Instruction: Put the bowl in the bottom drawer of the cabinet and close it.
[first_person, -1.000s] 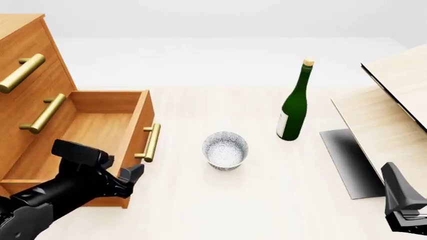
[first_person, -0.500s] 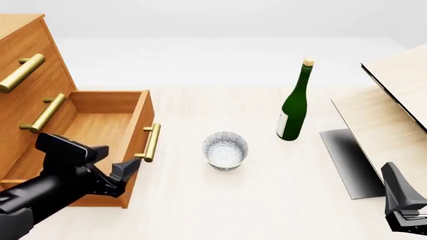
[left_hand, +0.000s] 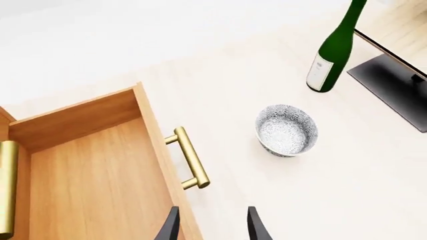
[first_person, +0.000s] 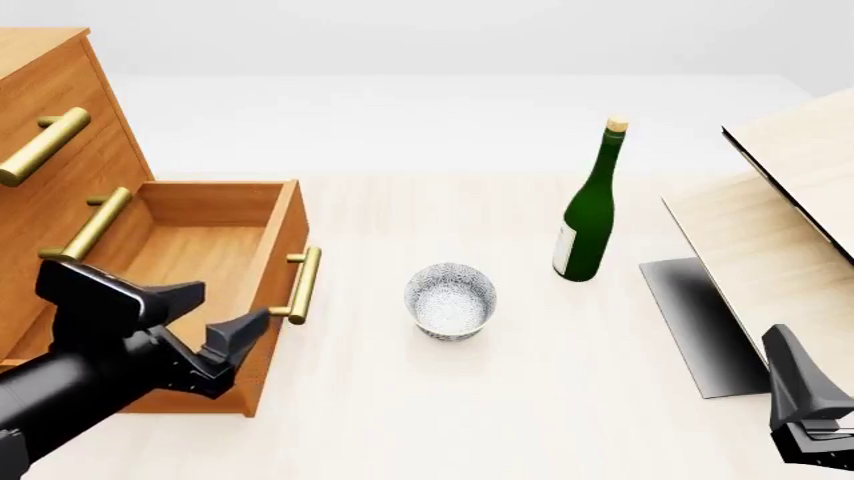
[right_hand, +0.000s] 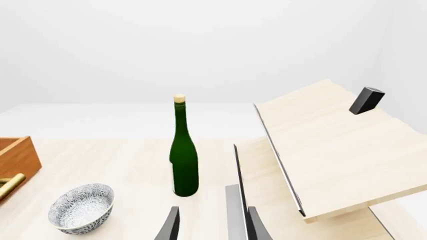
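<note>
Tabletop (first_person: 534, 400): bowl (first_person: 451, 299) and pulled-out bottom drawer (first_person: 200, 260) hold nothing; both end effectors spread.

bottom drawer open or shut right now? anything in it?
Open and empty. The bottom drawer is pulled well out of the cabinet, its bare wood floor showing. The bowl sits outside it on the table.

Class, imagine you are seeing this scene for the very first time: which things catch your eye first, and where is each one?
The orange-brown cabinet at the table's left stands out most, its bottom drawer pulled open and empty. Near the table's middle sits the small speckled bowl, upright and untouched, with a tall green bottle standing behind it to the right. The left gripper hovers open by the drawer's front corner.
</note>
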